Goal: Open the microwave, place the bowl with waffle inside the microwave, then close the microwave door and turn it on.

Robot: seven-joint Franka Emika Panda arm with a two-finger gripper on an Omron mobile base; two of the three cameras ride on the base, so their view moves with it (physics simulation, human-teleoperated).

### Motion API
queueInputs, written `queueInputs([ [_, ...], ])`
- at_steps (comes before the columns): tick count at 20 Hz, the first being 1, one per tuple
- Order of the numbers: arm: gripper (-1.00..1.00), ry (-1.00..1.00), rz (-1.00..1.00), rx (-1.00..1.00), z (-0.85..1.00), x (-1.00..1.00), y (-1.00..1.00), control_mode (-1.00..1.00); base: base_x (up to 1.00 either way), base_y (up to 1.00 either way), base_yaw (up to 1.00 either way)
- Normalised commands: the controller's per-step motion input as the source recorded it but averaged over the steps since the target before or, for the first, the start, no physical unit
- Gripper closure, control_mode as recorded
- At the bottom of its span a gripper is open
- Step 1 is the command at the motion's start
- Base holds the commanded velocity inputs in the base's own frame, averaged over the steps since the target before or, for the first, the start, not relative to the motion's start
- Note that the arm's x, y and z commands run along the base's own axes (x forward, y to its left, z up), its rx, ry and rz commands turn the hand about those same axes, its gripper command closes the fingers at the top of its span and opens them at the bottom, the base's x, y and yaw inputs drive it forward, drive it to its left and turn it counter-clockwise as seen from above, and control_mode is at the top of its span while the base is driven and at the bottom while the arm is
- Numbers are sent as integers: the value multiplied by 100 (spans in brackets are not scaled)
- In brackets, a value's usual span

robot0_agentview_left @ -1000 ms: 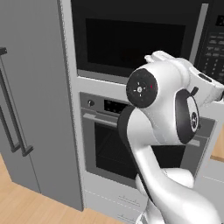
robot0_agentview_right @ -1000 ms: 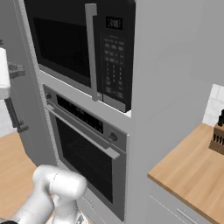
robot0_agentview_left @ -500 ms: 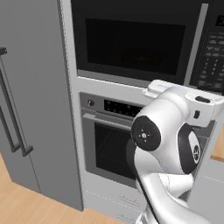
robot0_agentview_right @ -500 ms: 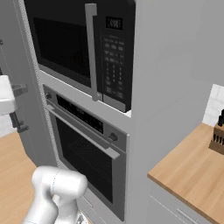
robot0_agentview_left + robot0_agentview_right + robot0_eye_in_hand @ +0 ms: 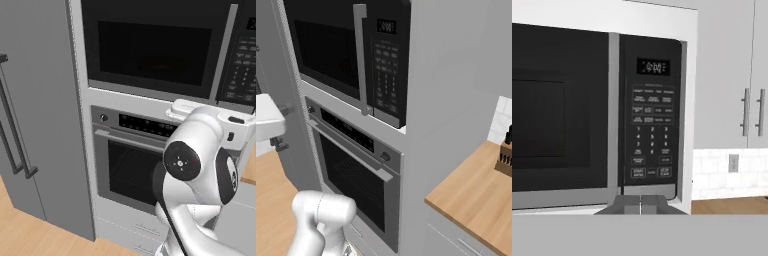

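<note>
My jaws: in the hand view two grey tips [image 5: 641, 204] rise at the bottom edge, side by side with only a thin seam between them; they appear pressed together with nothing held. In the left base view my own elbow [image 5: 200, 165] blocks the lower right of the wall unit, and the hand shows above it, though the jaws are too small to be judged from there. My arm is folded, elbow forward, with the wrist raised just below the microwave's keypad end.

The steel oven [image 5: 132, 165], with knobs and a horizontal handle, sits directly under the microwave.

The microwave [image 5: 351, 55] is built into the cabinet column above the oven. The microwave door [image 5: 559, 110] is shut flush, its dark window showing nothing of the inside. The grey vertical handle [image 5: 361, 60] stands between window and keypad [image 5: 653, 132].

Farther right, a wooden tabletop [image 5: 476, 200] carries a knife block [image 5: 504, 156] at its far edge, cut off by the picture edge.
</note>
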Motion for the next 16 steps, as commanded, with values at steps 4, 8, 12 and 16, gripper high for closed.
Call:
queueInputs([
  [4,100,-6,0,0,-40,4,-11,-100,0,0,0],
  [8,100,-2,0,0,-34,20,-30,-100,0,0,0],
  [12,100,0,0,0,-36,26,-35,-100,0,0,0],
  [16,100,0,2,0,-30,39,-35,-100,0,0,0],
])
